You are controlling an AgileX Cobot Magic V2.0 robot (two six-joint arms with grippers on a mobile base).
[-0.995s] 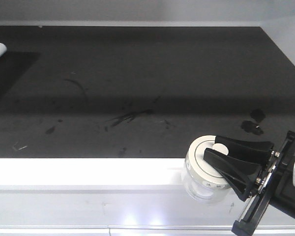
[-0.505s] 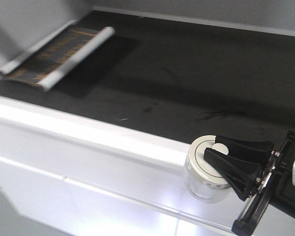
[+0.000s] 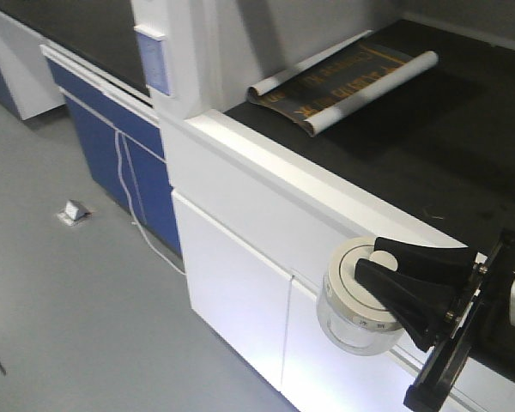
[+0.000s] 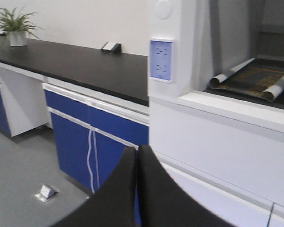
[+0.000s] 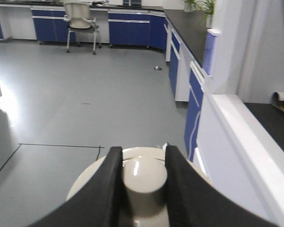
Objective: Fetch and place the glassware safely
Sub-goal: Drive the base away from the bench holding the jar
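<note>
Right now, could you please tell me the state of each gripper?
Left gripper: shut, holding nothing.
Right gripper: shut on the glass jar, gripping its lid knob.

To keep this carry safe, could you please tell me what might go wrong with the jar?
The right gripper's fingers pinch only the lid knob, so the glass jar could slip off and shatter on the floor. It also hangs close to the white cabinet front and could knock it.

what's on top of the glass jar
A cream-white lid, its central knob pinched by the right gripper. The fingers cover part of the lid; the glass jar's contents cannot be made out.
</note>
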